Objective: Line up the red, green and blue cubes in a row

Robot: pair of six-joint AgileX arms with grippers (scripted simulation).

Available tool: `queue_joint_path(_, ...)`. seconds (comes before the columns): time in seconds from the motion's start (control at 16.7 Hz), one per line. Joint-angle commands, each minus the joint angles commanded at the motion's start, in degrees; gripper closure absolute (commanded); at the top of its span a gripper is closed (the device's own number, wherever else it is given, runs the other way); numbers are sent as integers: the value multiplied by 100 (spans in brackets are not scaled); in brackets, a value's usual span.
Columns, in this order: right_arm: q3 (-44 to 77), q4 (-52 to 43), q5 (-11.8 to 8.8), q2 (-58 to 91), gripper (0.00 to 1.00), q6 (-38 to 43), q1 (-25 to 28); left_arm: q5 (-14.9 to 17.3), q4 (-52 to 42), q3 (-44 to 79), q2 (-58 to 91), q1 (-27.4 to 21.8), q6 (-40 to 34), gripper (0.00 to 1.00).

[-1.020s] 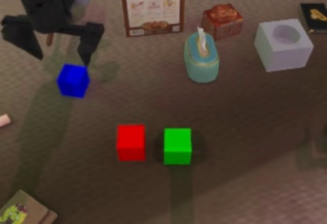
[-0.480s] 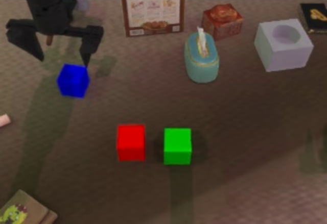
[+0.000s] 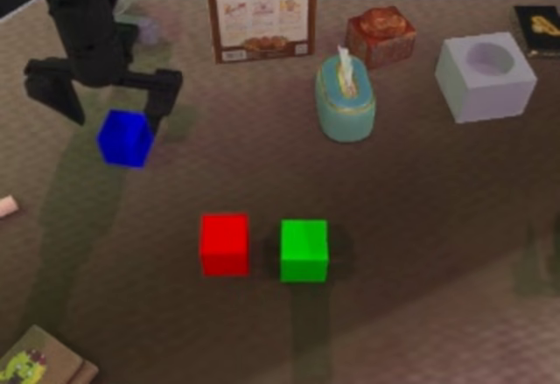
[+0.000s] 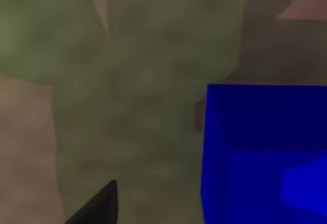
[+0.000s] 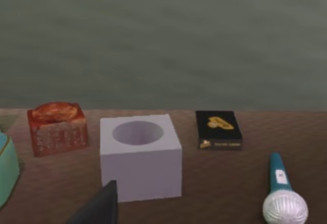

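Observation:
The blue cube [image 3: 125, 137] sits at the left of the table. My left gripper [image 3: 109, 100] hovers open just behind it, its fingers [image 3: 162, 95] spread wider than the cube. Up close, the blue cube [image 4: 265, 155] fills one side of the left wrist view, apart from the one dark fingertip [image 4: 99, 206] that shows. In the middle front, the red cube [image 3: 224, 244] and green cube [image 3: 304, 250] stand side by side with a small gap. My right arm is out of the top view; one fingertip [image 5: 102, 206] shows in its wrist view, nothing held.
Along the back stand a cracker box [image 3: 261, 12], a teal tissue box [image 3: 346, 95], a red-brown tin [image 3: 381, 36], a pale grey block with a round hollow [image 3: 486, 76] and a black box [image 3: 538, 30]. A microphone [image 5: 283, 198] lies at far right, a book [image 3: 35, 362] at front left.
My left gripper has come forward and slightly right toward the blue cube, still open. The cubes have not moved.

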Motion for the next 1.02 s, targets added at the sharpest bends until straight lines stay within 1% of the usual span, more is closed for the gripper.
queue_joint_path(0.18,0,0,0,0,0,0,0,1,594,-493,109,8,8,0)
queue_joint_path(0.48,0,0,0,0,0,0,0,1,696,-587,139,10,10,0)
queue_joint_path(1.02,0,0,0,0,0,0,0,1,696,-587,139,10,10,68)
